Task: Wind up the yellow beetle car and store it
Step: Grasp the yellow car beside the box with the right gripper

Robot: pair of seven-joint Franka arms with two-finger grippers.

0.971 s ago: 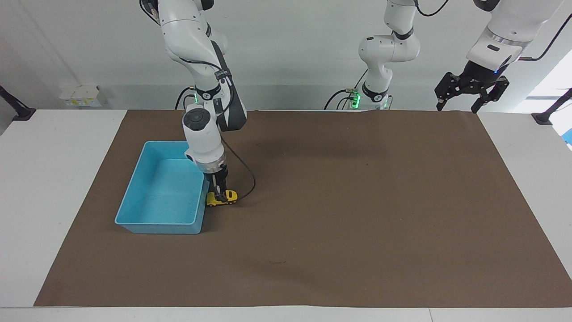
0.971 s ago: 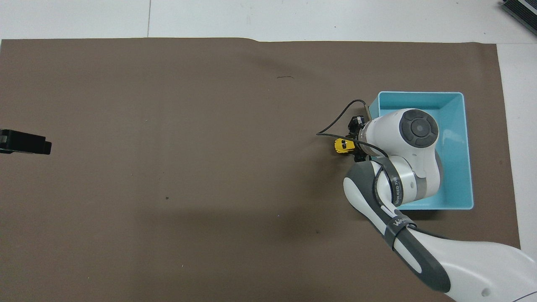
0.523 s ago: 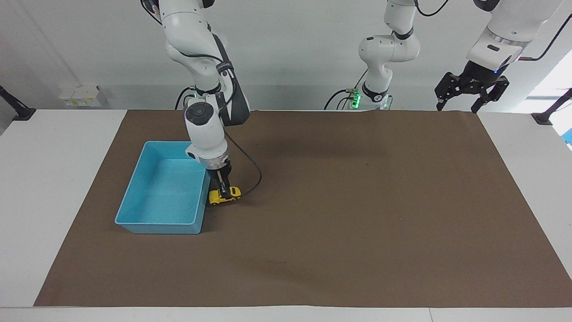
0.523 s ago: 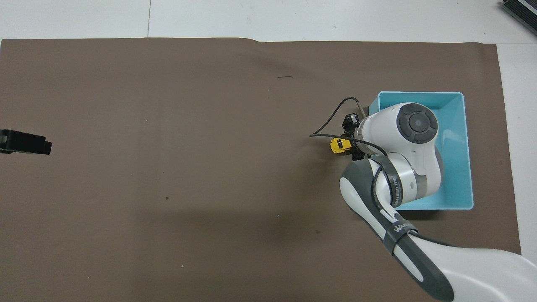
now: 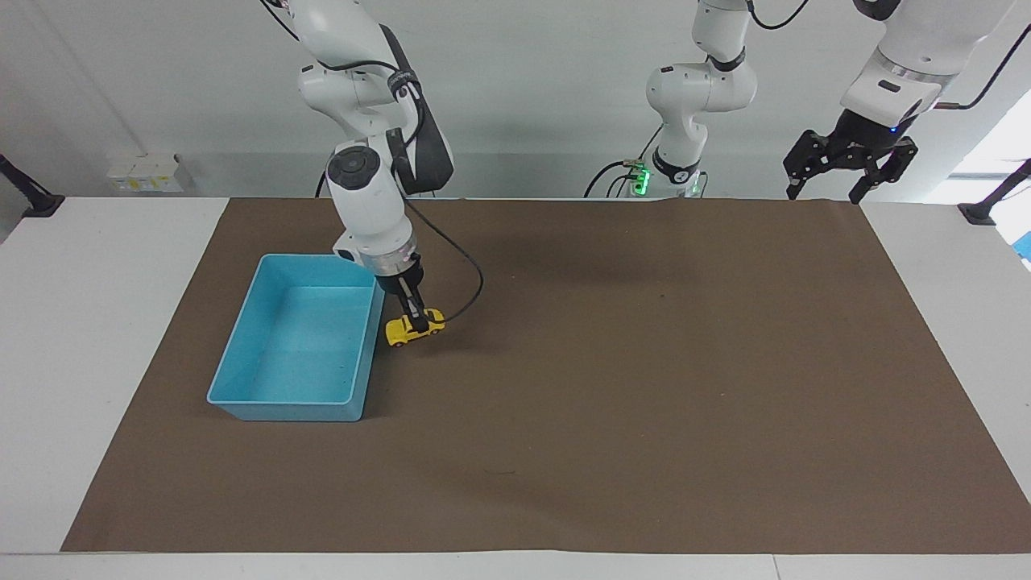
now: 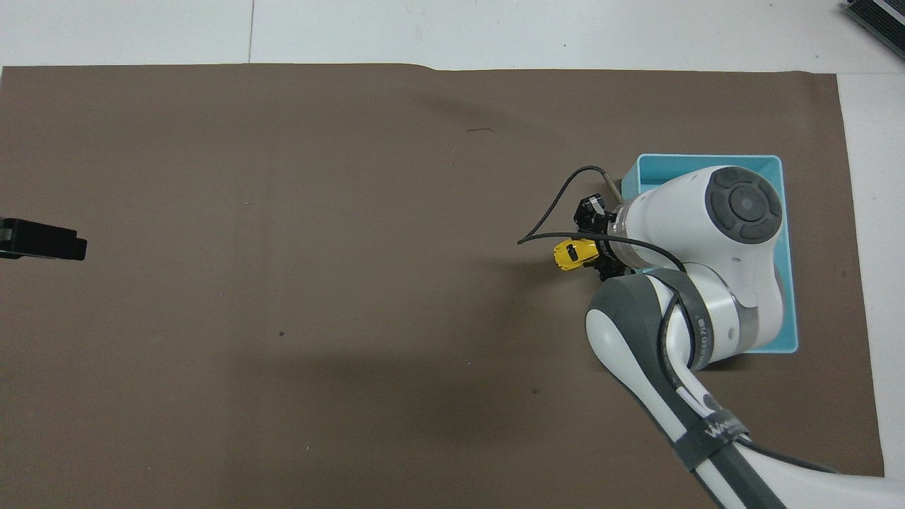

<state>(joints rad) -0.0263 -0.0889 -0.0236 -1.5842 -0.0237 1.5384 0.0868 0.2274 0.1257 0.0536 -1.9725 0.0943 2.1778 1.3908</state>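
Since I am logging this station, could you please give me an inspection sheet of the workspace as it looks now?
Surface: brown mat on a white table.
Job's things: yellow beetle car beside the blue bin, tilted, gripped.
Clutter: nothing seen.
Grippers: right gripper shut on the car; left gripper open, waiting raised over the mat's corner.
Cables: black cable loops from the right wrist.
Surroundings: white wall, black clamp mounts at the table's ends.
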